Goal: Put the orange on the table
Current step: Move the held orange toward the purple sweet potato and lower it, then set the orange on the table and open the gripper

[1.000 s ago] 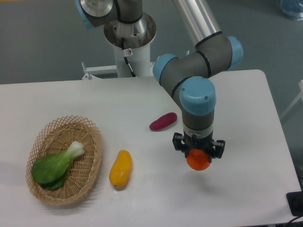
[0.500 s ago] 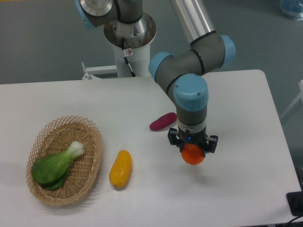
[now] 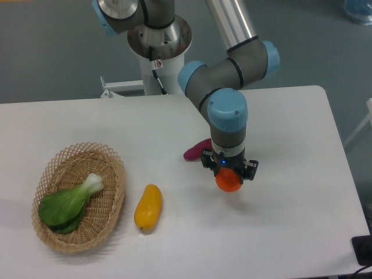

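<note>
The orange [image 3: 229, 181] is a small round orange-red ball held in my gripper [image 3: 229, 174], which is shut on it from above. It hangs just over the white table [image 3: 290, 151], right of centre; I cannot tell whether it touches the surface. The arm's wrist hides the top of the orange.
A purple sweet potato [image 3: 194, 150] lies just left of the gripper, partly behind it. A yellow-orange oval fruit [image 3: 148, 207] lies front centre. A wicker basket [image 3: 113, 180] with a green leafy vegetable [image 3: 67, 203] stands at the front left. The robot base [image 3: 158, 40] is at the back.
My gripper has moved left and toward the back with the orange held in it, nearer the sweet potato. Nothing else has moved.
</note>
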You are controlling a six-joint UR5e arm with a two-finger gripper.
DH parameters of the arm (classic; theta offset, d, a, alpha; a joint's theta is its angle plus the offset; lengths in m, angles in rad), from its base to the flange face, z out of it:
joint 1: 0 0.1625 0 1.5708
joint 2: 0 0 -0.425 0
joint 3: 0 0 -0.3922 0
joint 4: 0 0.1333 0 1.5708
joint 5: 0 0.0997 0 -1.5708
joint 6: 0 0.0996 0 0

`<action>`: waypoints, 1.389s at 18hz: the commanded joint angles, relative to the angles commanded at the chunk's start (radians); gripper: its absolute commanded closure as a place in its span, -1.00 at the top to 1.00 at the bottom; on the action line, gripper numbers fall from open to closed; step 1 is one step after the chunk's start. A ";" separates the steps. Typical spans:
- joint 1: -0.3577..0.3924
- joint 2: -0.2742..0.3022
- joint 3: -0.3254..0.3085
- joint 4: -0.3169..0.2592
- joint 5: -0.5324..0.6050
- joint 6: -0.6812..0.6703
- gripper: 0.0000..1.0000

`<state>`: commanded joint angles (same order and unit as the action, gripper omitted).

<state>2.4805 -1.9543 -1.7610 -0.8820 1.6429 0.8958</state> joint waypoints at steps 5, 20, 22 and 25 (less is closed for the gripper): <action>-0.009 0.000 -0.044 0.002 0.046 0.027 0.46; -0.017 0.003 -0.057 0.015 0.041 0.034 1.00; -0.015 0.005 -0.051 0.032 0.035 0.034 1.00; -0.011 0.006 -0.025 0.032 0.025 0.037 1.00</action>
<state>2.4697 -1.9482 -1.7857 -0.8498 1.6675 0.9326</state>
